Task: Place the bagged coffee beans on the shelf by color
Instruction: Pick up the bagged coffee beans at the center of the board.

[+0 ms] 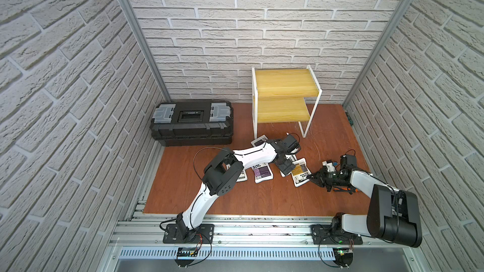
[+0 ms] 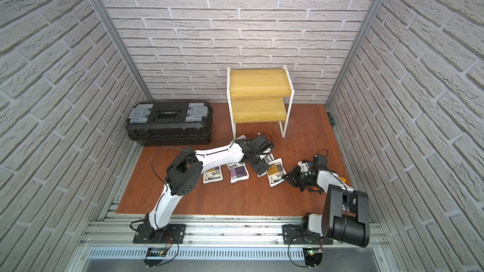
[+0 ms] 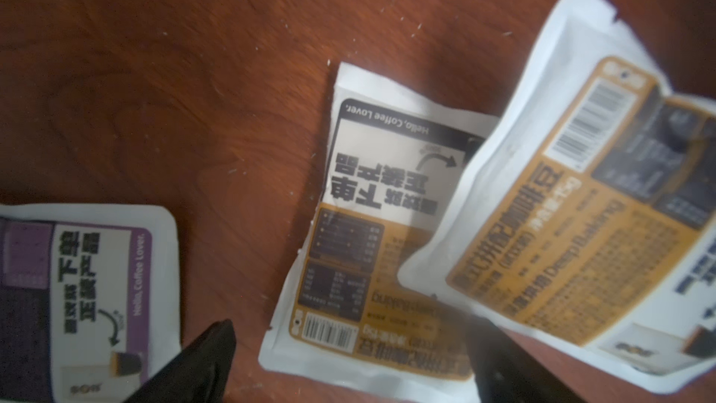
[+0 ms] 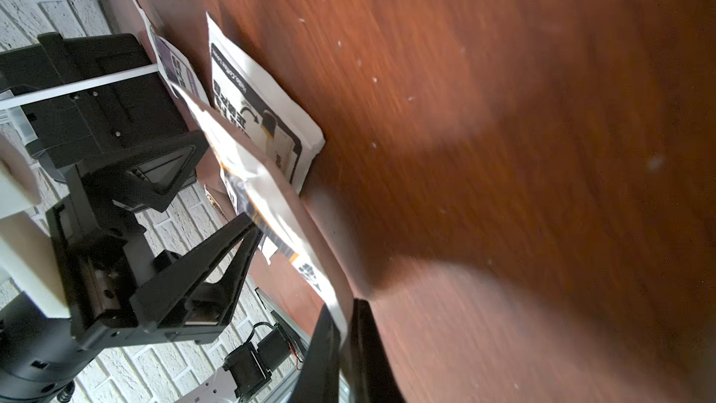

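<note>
White brick walls are seen around a red-brown wooden table [image 1: 235,200]. The jaws of the right gripper [image 4: 345,315] are pressed together on the edge of an orange-label coffee pouch [image 1: 301,172], and this pouch is held tilted, with part of it over a second orange-label pouch [image 3: 368,234]. That second pouch is laid flat on the table, right between the jaws of the left gripper [image 3: 350,327], which are spread wide. A purple-label pouch [image 3: 97,284] is laid flat just outside one of the left jaws. In both top views a third orange-label pouch [image 2: 212,175] is seen further out past the purple one, partly hidden under the left arm [image 1: 256,153]. A last pouch [image 1: 258,142] is laid behind the left gripper, near a leg of the shelf [image 1: 284,85]; its colour cannot be told. The shelf, with its yellow boards and thin white frame, is stood at the back wall, well apart from both pairs of jaws. A black toolbox [image 1: 191,124] is set beside it.
</note>
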